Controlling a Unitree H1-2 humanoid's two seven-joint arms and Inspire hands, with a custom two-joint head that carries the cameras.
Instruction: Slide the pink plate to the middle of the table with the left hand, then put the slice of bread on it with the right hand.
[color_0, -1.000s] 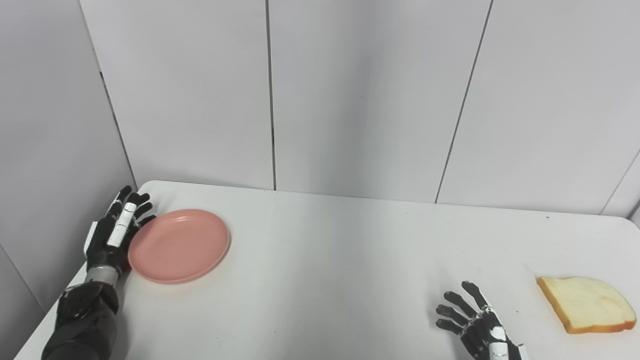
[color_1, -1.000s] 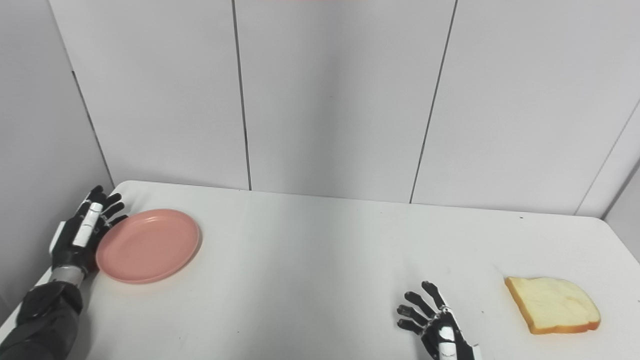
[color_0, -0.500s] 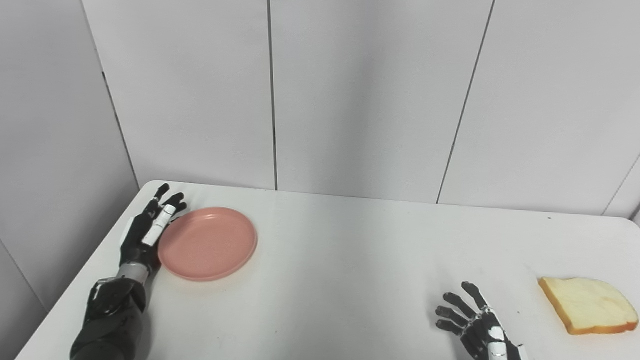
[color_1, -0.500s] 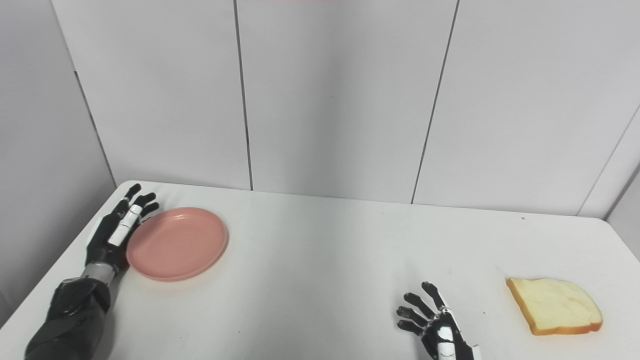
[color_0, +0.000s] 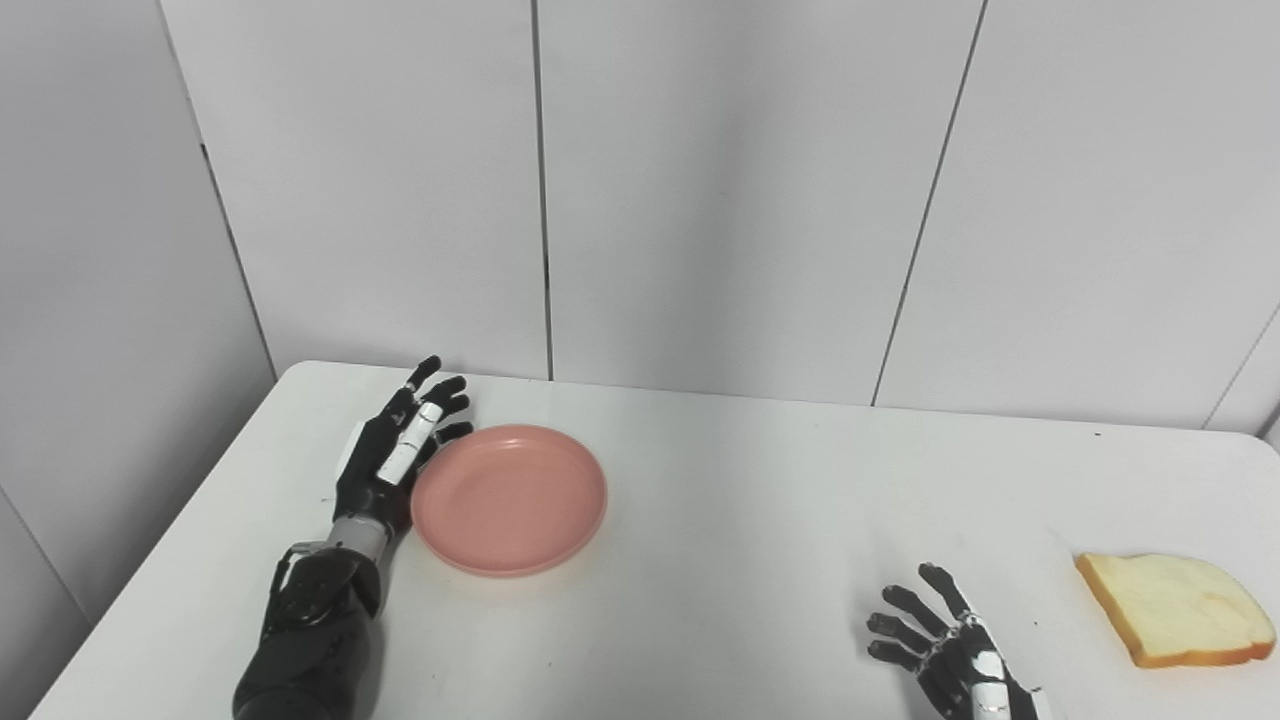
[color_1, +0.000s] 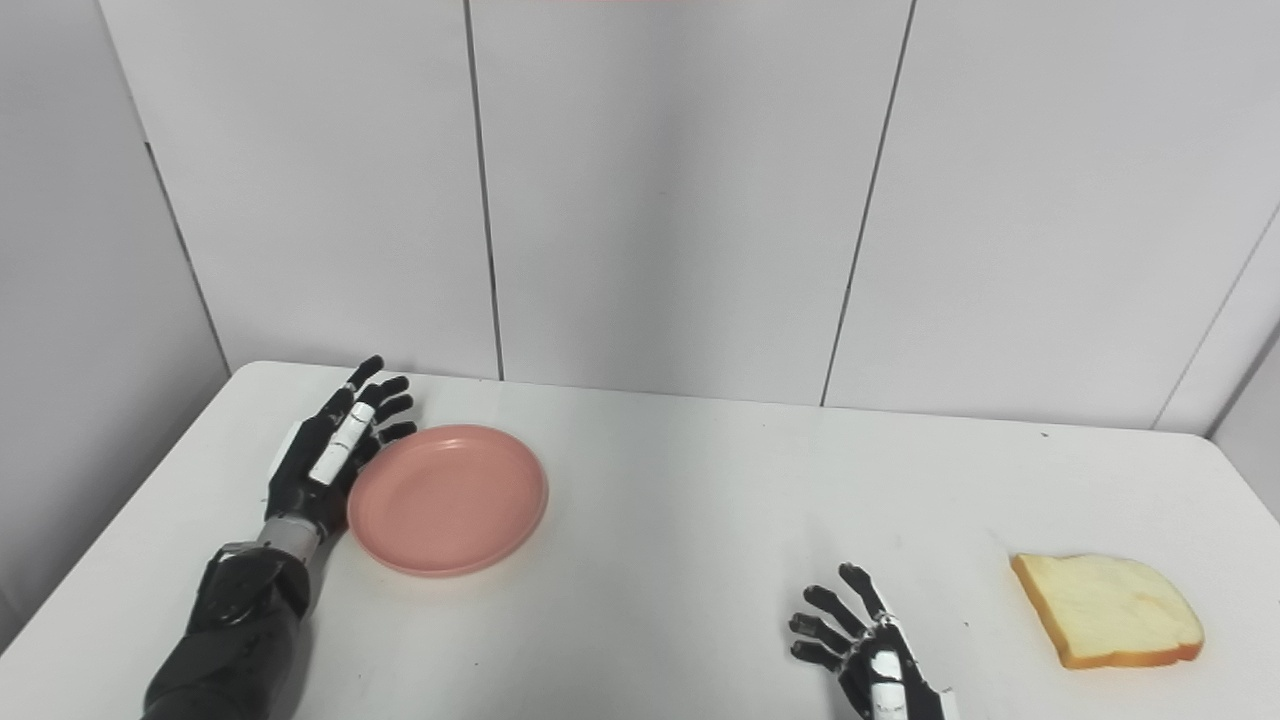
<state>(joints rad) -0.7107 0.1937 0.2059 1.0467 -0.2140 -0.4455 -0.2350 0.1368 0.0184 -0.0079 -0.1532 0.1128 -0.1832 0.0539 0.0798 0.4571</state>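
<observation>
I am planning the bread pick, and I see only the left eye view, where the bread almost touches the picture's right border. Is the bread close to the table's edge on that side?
Observer: No. In the right eye view the slice of bread lies flat, with a strip of bare table between it and the table's right edge.
Operator: What stands beyond that edge?
Observer: A grey side wall, close behind the table's far right corner.
</observation>
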